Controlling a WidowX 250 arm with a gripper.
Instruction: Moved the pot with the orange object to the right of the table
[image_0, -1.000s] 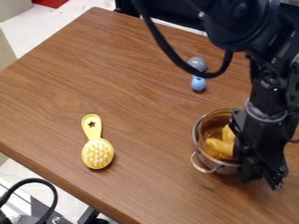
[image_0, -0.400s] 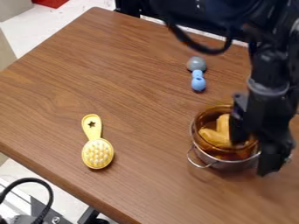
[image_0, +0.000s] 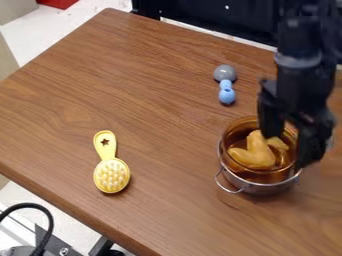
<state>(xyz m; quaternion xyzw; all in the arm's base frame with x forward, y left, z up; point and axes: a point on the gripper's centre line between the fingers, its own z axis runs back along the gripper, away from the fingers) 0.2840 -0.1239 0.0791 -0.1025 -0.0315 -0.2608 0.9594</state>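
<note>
The gripper (image_0: 287, 144) is over the right side of the pot, its two fingers spread apart with part of the pot's rim visible between them. Beneath it, the metal pot (image_0: 252, 186) stands upright on the right part of the table, with an amber interior and a wire handle at its lower left. A yellow-orange object (image_0: 255, 152) lies inside the pot, left of the gripper. The gripper covers the pot's right edge.
A yellow brush (image_0: 111, 175) lies on the wooden table (image_0: 160, 215), left of the pot. Behind the pot is a blue and grey toy (image_0: 226, 90). The table's front edge runs diagonally across the lower left.
The gripper has risen and opened away from the pot. The pot has shifted slightly right and settled more level, and more of the yellow-orange object is exposed.
</note>
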